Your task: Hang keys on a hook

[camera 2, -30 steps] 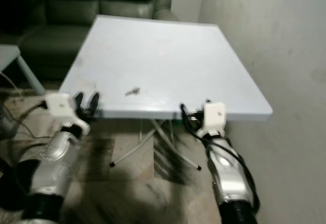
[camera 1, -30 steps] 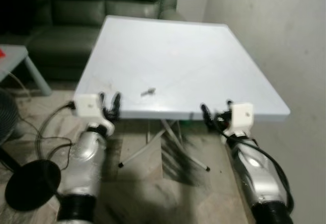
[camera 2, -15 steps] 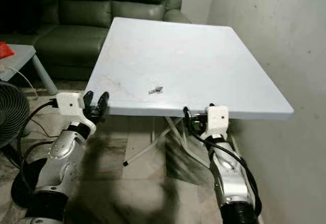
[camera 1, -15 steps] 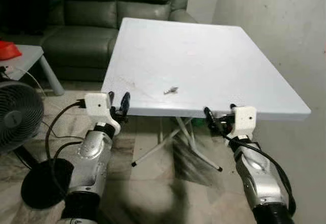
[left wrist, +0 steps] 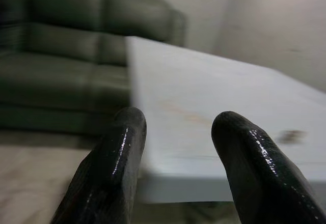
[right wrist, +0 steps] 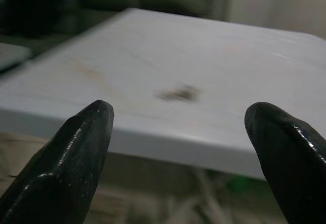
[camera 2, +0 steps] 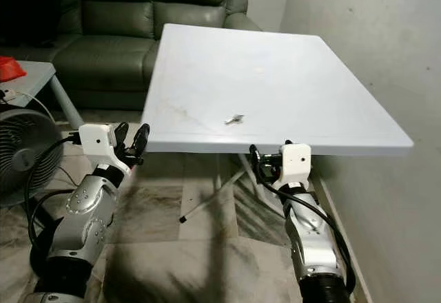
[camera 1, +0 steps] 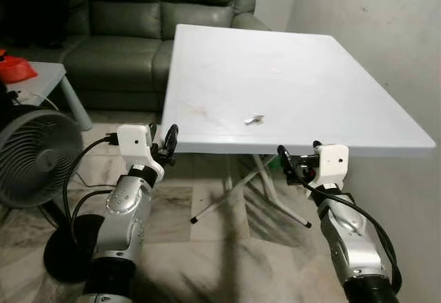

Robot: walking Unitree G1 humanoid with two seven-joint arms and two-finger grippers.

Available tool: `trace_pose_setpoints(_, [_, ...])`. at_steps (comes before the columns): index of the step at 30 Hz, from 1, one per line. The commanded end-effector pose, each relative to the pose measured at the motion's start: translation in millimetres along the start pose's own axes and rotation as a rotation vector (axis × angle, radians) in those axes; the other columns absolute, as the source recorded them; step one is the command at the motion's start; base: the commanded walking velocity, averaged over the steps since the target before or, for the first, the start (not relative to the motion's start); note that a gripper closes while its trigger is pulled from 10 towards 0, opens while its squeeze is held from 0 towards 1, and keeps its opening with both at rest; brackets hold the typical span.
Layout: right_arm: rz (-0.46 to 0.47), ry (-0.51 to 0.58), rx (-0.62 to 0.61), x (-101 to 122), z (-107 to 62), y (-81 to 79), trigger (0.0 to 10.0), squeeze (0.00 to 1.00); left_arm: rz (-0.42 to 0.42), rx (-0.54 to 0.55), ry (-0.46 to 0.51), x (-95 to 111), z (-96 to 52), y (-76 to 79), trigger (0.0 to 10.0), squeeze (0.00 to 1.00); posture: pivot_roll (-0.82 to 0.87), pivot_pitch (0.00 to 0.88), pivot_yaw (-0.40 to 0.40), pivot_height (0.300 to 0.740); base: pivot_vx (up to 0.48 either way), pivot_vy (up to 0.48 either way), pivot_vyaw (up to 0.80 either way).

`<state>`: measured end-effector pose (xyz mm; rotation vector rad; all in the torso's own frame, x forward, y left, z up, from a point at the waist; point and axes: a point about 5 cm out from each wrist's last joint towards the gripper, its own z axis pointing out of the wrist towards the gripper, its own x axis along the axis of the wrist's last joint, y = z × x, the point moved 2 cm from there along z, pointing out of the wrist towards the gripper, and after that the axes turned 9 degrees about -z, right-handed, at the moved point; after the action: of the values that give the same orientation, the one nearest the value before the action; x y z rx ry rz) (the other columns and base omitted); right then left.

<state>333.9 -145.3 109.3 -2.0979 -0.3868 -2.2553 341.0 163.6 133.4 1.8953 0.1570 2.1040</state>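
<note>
A small bunch of metal keys (camera 1: 255, 119) lies on the white folding table (camera 1: 289, 62), near its front edge. In the right wrist view the keys (right wrist: 178, 92) are a blurred dark spot between the two spread fingers. My left gripper (camera 1: 164, 142) hovers open just in front of the table's front left corner. My right gripper (camera 1: 298, 166) is open just in front of the front edge, right of the keys. Neither touches the table or the keys.
A dark green sofa (camera 1: 124, 21) stands behind the table. A standing fan (camera 1: 31, 158) with its round base and cables is on the floor at my left. A small grey side table (camera 1: 41, 79) carries a red object. A bare wall (camera 1: 386, 34) runs along the right.
The camera has swung so the table and keys sit further right and the fan has come into view. Both grippers stay raised and open before the table's front edge.
</note>
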Motion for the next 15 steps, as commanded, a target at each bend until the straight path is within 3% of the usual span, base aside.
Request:
trace_pose_setpoints(1, [-0.018,-0.002,-0.019,0.1,-1.0,8.3,10.0,0.00,0.003,-0.029,0.025,4.0,1.7,9.9,10.0,0.00,0.02,0.027,-0.067,0.740,0.000,0.000,0.00])
trace_pose_setpoints(15, [-0.008,0.003,-0.017,1.1,-0.9,8.3,10.0,0.00,0.031,-0.016,-0.023,-1.5,1.0,9.0,10.0,0.00,0.03,0.047,-0.069,0.740,0.000,0.000,0.00])
